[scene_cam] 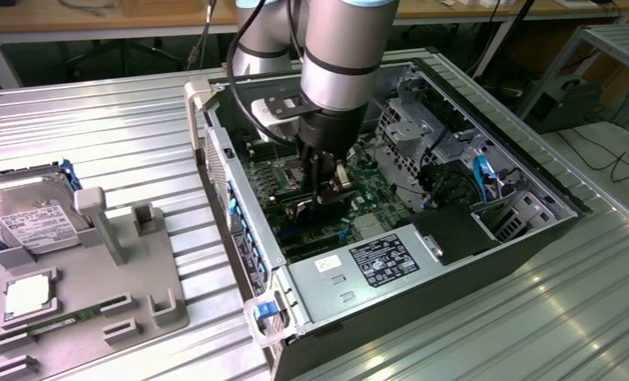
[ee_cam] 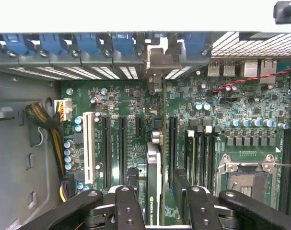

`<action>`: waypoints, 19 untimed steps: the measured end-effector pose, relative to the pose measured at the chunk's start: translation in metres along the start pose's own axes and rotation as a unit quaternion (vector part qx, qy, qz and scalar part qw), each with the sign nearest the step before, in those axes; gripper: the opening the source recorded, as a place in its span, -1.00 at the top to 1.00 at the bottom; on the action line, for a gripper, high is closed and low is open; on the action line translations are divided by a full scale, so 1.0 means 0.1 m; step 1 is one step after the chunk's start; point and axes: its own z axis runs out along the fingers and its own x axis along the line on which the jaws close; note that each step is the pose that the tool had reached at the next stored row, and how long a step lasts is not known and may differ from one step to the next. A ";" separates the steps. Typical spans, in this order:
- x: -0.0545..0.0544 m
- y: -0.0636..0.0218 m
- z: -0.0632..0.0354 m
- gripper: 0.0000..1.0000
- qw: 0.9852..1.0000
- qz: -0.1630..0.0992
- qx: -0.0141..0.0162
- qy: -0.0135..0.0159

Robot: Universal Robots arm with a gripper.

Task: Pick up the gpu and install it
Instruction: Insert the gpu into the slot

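The gpu [ee_cam: 154,191] stands on edge between my gripper's fingers [ee_cam: 128,208], seen edge-on with its green board and a small green label. Its silver end bracket [ee_cam: 157,62] reaches the slot openings in the rear wall of the open computer case [scene_cam: 219,127]. My gripper [ee_cam: 157,211] is part open around the gpu's upper edge. The card is upright over the long black expansion slots of the green motherboard [ee_cam: 121,100]. In the exterior view my gripper [scene_cam: 322,190] is low inside the case, and the gpu [scene_cam: 317,213] shows as a dark piece beneath it.
A silver hard drive [scene_cam: 34,222], a CPU [scene_cam: 28,295] and a narrow memory stick [scene_cam: 71,321] lie on a grey fixture [scene_cam: 113,270] at the exterior view's left. Inside the case are the power supply [scene_cam: 383,258], a drive cage [scene_cam: 421,127], the CPU socket [ee_cam: 243,177] and cables [ee_cam: 44,120].
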 end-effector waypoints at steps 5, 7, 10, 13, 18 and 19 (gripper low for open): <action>0.00 -0.001 -0.046 0.16 1.000 0.000 0.000 0.000; 0.00 -0.001 -0.047 0.19 1.000 0.000 0.000 0.000; 0.00 -0.001 -0.047 0.69 1.000 0.000 0.000 0.000; 0.00 -0.001 -0.047 0.79 1.000 0.000 0.000 0.000; 0.00 -0.001 -0.047 0.79 1.000 0.000 0.000 0.000; 0.00 -0.001 -0.047 0.79 1.000 0.000 0.000 0.000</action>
